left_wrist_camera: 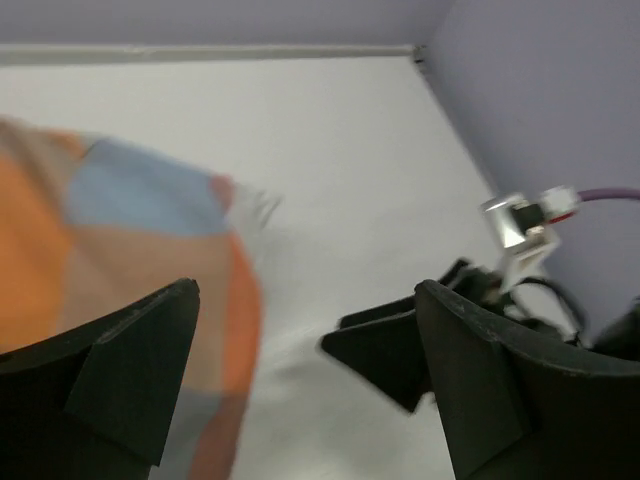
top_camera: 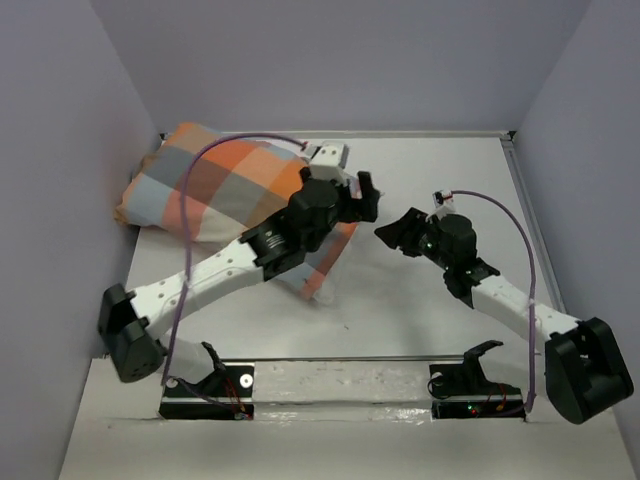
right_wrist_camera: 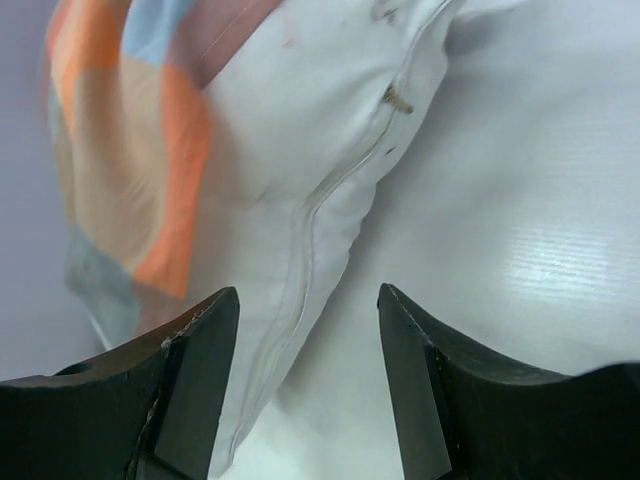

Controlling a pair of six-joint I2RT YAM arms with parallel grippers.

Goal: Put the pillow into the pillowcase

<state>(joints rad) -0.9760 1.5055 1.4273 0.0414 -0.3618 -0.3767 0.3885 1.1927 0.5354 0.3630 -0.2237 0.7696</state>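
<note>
The checked pillowcase (top_camera: 215,185) lies puffed up at the far left of the table, with the pillow mostly inside it. A white corner of the pillow (top_camera: 329,154) sticks out at its right end; my left arm hides the rest. In the right wrist view the pillow's white end (right_wrist_camera: 300,150), with a seam and a zip pull, shows beyond the pillowcase's checked edge (right_wrist_camera: 120,150). My left gripper (top_camera: 366,196) is open and empty just right of the pillowcase (left_wrist_camera: 120,230). My right gripper (top_camera: 396,232) is open and empty, and faces the pillow's end (right_wrist_camera: 308,335).
Purple walls close in the white table (top_camera: 440,170) on the left, back and right. My two grippers are close together mid-table; the right gripper shows in the left wrist view (left_wrist_camera: 385,355). A purple cable (top_camera: 520,240) arcs over each arm.
</note>
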